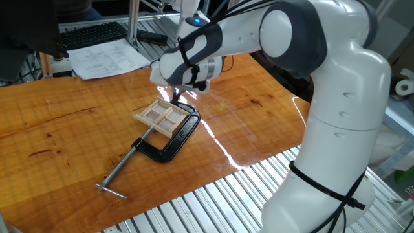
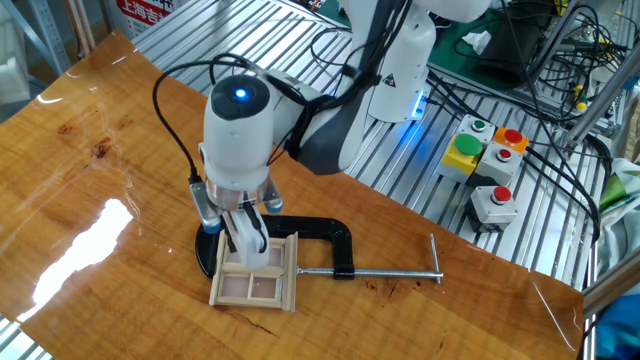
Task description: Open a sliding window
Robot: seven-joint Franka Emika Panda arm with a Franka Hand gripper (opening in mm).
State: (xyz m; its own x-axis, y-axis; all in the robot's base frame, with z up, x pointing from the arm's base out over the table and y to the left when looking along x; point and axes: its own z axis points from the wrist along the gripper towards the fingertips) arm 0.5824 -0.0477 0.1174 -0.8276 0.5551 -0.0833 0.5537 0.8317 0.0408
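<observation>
1. The sliding window point(image 2: 254, 273) lies flat on the wooden worktop point(image 1: 77, 129), near its middle, with one edge held in the mouth of a black C-clamp point(image 2: 300, 243) whose long silver screw point(image 2: 390, 271) runs out to the side.

2. The gripper point(image 2: 245, 240) stands upright over the window's far part, close to the clamp's curved back. In the other fixed view its tip sits at or on the upper panes; whether it touches the wood cannot be told.

3. From either camera the jaws read as drawn close together with nothing between them, but the gap is too small and too hidden to tell for certain.

4. The step in hand appears to be seating the tip against the moving sash. Do it well by setting the tip against a crossbar or the inner edge of the sash, not on the outer frame, which the clamp fixes.

5. Press down only lightly; hard pressure would jam the sash in its track or tilt the thin frame.

6. Push straight along the track, parallel to the frame's rails. A slanted push would bind the sash or twist the window in the clamp.

7. Keep the wrist clear of the clamp's back while moving.
</observation>
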